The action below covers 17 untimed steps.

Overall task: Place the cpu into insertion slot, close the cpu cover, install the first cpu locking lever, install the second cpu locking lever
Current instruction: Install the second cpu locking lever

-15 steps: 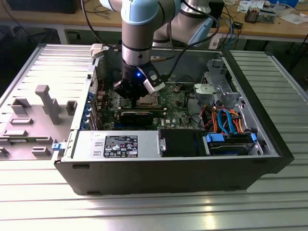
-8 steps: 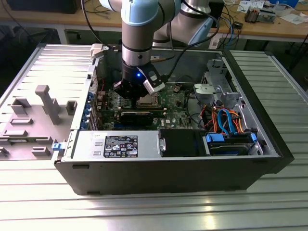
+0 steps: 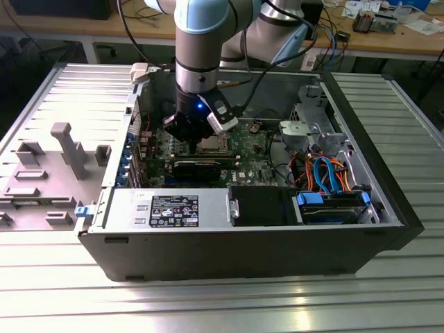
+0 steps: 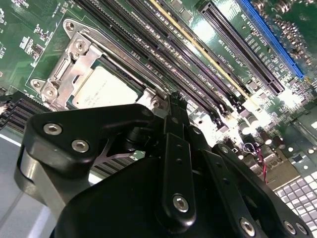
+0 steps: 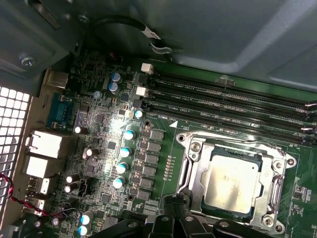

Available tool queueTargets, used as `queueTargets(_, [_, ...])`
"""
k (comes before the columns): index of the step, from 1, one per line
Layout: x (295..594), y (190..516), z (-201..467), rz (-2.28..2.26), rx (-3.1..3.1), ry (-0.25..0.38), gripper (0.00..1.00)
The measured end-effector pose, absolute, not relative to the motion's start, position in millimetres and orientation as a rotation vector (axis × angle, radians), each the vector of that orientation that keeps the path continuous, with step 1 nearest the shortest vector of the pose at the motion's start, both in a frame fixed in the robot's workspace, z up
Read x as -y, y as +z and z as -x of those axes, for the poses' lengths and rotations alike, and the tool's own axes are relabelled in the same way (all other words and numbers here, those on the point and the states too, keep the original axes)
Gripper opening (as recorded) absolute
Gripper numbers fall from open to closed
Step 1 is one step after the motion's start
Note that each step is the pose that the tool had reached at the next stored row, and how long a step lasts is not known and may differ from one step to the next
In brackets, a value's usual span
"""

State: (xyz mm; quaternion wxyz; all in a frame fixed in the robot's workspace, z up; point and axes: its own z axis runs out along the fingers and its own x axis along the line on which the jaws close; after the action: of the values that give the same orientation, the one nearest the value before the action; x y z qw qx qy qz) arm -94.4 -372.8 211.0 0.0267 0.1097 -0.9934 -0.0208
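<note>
One robot arm reaches down into an open computer case that lies on its side on a ribbed metal table. In the exterior view its gripper hangs low over the green motherboard, just above the insertion slot, which sits near the middle of the case. A silver-grey power supply box with a label lies at six o'clock from the slot, and a bundle of blue and orange cables lies at three o'clock.

In both wrist views the cpu lies flat inside the slot, its dull silver top facing up. The cpu cover, a silvery metal frame, lies down around the chip, with the chip's top showing through the frame's window. In the first wrist view, long black memory slots run at twelve o'clock from the chip, and a column of small silver-topped capacitors stands at nine o'clock from it.

In the second wrist view the gripper's black fingers appear pressed together, closed, with nothing visible between them. Their tip sits just beside one corner of the cover frame; whether it touches the frame or a lever there I cannot tell.
</note>
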Motion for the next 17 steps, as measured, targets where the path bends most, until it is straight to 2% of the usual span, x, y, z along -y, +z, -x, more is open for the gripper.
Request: queueTargets(17, [372.6,205.4,97.7,-0.343,3.068,-0.064,0.11])
